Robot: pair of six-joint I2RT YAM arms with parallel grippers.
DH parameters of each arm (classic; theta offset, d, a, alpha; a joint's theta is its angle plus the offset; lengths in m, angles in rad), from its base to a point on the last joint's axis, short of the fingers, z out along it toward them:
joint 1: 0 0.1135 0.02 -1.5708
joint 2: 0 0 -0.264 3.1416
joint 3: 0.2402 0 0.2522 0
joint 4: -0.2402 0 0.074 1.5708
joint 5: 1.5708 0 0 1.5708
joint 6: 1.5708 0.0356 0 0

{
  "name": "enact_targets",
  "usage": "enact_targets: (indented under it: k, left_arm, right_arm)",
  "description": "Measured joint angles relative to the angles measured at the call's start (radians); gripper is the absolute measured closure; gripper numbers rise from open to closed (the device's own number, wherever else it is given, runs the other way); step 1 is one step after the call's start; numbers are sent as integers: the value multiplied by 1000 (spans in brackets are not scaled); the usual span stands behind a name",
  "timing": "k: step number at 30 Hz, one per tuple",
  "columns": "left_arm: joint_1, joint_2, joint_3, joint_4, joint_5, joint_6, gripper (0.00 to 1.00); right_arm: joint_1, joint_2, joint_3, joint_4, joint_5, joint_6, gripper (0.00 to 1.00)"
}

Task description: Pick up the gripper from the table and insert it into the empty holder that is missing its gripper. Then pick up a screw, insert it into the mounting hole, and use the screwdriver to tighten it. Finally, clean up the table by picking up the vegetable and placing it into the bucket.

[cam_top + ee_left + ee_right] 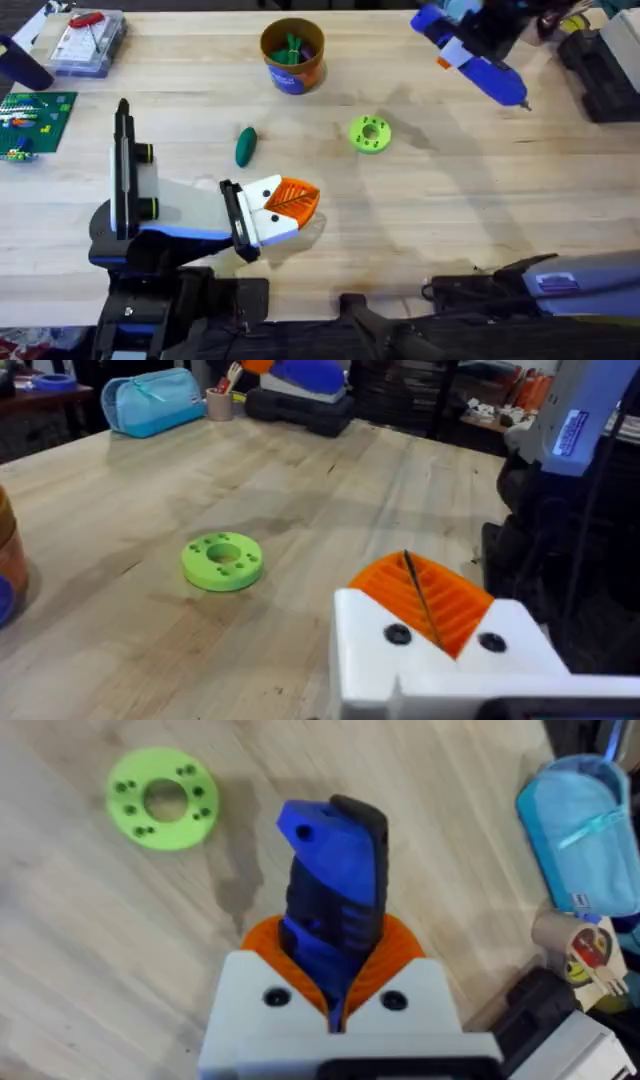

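My left gripper (pixel 300 203) hangs low over the table (pixel 420 230), pads pressed together w/ nothing between. Just beyond it lies the vegetable (pixel 246 146): smooth, dark green, oblong; prob light and slick, so I'd pinch across its middle. Farther off is the round orange-brown bucket (pixel 292 57). My right gripper (pixel 335 995), far right, clamps the screwdriver (pixel 335 880), hard blue plastic.
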Motion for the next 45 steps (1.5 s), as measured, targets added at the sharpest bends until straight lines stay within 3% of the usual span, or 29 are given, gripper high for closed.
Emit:
enact_targets:
  k: [10, 28, 31, 34, 35, 36, 39, 41, 42, 45]
  left_arm:
    - [0, 0, 0, 9, -66, -1, 997]
    - [0, 0, 0, 25, -186, -1, 997]
    - [0, 0, 0, 27, -197, -1, 997]
    - [0, 0, 0, 27, -199, -1, 997]
    - [0, 0, 0, 27, -200, 0, 966]
    - [0, 0, 0, 27, -203, 1, 878]
    - [0, 0, 0, 27, -204, -2, 403]
    - [0, 0, 0, 27, -204, -4, 102]
    - [0, 0, 0, 27, -204, -5, 40]
    - [0, 0, 0, 31, -207, -6, 15]
  right_arm:
    - [-133, 245, -28, 55, 35, -31, 976]
    - [-291, 502, -43, 209, 24, -34, 976]
    - [-292, 512, -43, 215, 26, -35, 936]
    - [-292, 511, -43, 213, 27, -34, 777]
    - [-292, 509, -43, 214, 27, -33, 704]
    - [-292, 508, -42, 218, 28, -38, 563]
    - [-299, 506, -36, 242, 48, -40, 100]
    - [-303, 500, -34, 237, 47, -40, 15]
    - [-303, 498, -35, 229, 44, -38, 9]
    - [-300, 486, -38, 224, 38, -20, 7]
